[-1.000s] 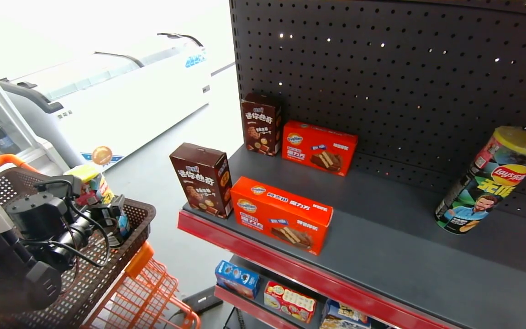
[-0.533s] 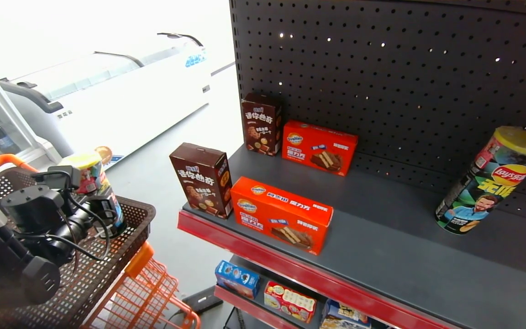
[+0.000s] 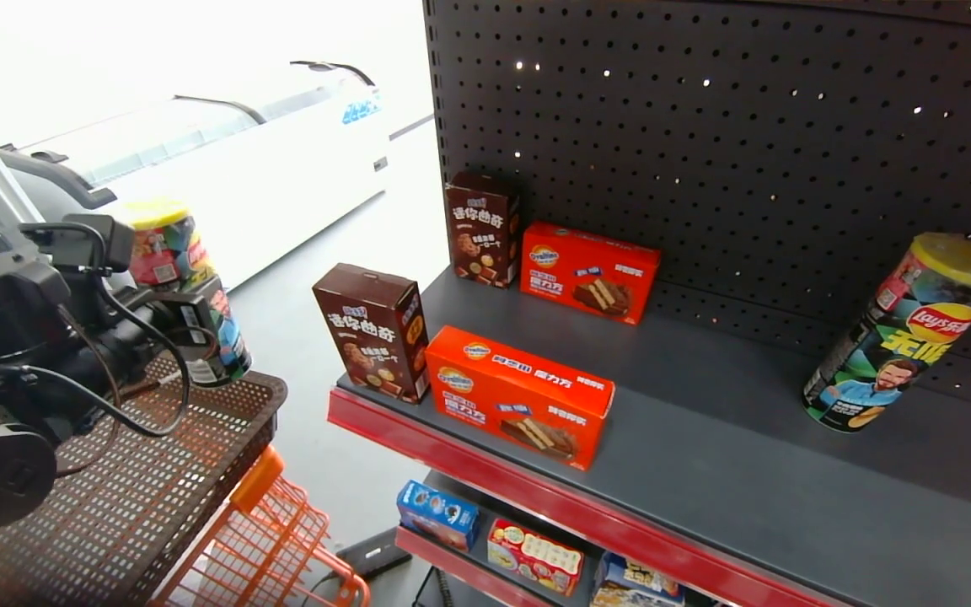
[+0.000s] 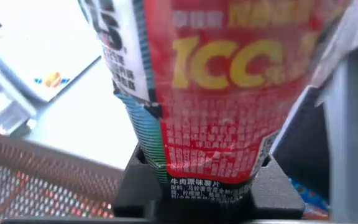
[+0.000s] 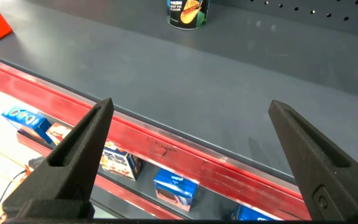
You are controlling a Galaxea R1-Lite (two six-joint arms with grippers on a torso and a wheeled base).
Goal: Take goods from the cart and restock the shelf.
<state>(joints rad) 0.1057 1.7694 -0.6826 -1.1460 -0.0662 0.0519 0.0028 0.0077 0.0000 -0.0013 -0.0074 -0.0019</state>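
Grey shelf (image 3: 747, 455) fills centre-right; white freezer (image 3: 224, 181) upper left. Left gripper (image 3: 196, 320) pinches a can (image 3: 167, 249) — right gripper (image 5: 190, 104) spread over the shelf.

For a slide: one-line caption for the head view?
Left gripper holds a chip can above the cart basket, beside the snack shelf.

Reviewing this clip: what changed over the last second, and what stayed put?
The left pincer, shut on the yellow-lidded red chip can, raised it out of the brown perforated plastic basket on the orange cart; the can now hangs above the basket's rim. On the grey shelf, the brown boxes, orange boxes and other chip can stayed as they were.
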